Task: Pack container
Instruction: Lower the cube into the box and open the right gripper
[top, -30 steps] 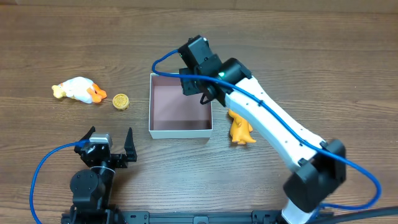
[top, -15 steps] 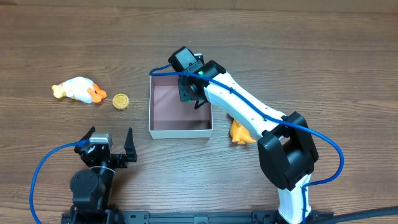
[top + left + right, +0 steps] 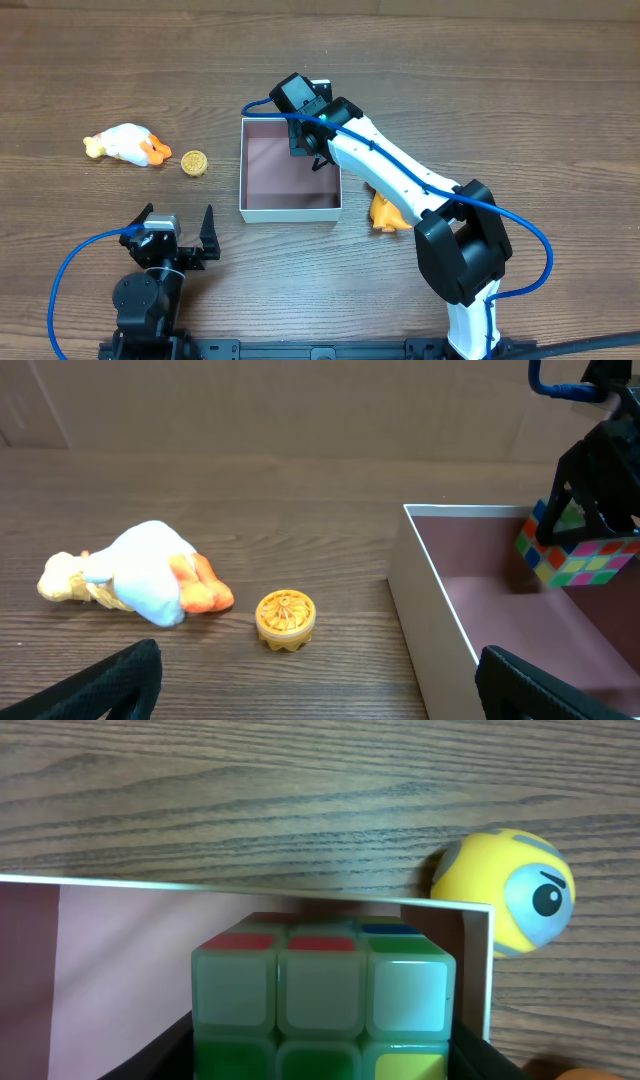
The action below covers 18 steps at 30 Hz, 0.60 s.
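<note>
The container [image 3: 262,177] is a shallow white-walled box with a mauve-pink inside, at the table's middle; its near wall shows in the left wrist view [image 3: 432,615]. My right gripper [image 3: 309,147] is shut on a multicoloured puzzle cube [image 3: 320,995], held inside the container's back right corner, just above the floor [image 3: 577,550]. A white and orange plush duck [image 3: 125,145] and a small yellow ridged disc [image 3: 194,163] lie left of the container. My left gripper [image 3: 181,241] is open and empty near the front edge, well short of them.
An orange toy [image 3: 386,211] lies on the table just right of the container, partly under my right arm. A yellow one-eyed ball [image 3: 503,891] sits outside the container's back right corner.
My right arm has come down with the cube at the container's back right corner. The left arm and the toys have not moved.
</note>
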Each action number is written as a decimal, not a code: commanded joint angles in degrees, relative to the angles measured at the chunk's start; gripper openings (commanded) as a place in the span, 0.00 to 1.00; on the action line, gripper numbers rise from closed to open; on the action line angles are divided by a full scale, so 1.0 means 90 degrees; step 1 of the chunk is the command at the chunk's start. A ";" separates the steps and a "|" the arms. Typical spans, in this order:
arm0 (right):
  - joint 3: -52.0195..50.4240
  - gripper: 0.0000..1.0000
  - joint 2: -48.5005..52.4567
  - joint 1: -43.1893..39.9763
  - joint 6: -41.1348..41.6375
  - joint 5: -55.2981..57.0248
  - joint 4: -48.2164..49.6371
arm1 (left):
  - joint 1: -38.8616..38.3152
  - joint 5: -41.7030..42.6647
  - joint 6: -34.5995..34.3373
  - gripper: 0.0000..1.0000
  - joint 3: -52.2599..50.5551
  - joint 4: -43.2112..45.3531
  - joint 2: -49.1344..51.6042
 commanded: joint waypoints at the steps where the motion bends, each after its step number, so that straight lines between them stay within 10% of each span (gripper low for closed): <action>1: 0.0097 0.34 0.0019 -0.0012 0.0117 0.0175 0.0036 | 0.0034 0.0085 0.0056 1.00 -0.0017 0.0007 -0.0044; 18: 0.0097 0.66 0.0019 -0.0012 0.0112 0.0175 0.0041 | 0.0034 0.0085 0.0056 1.00 -0.0017 0.0010 -0.0044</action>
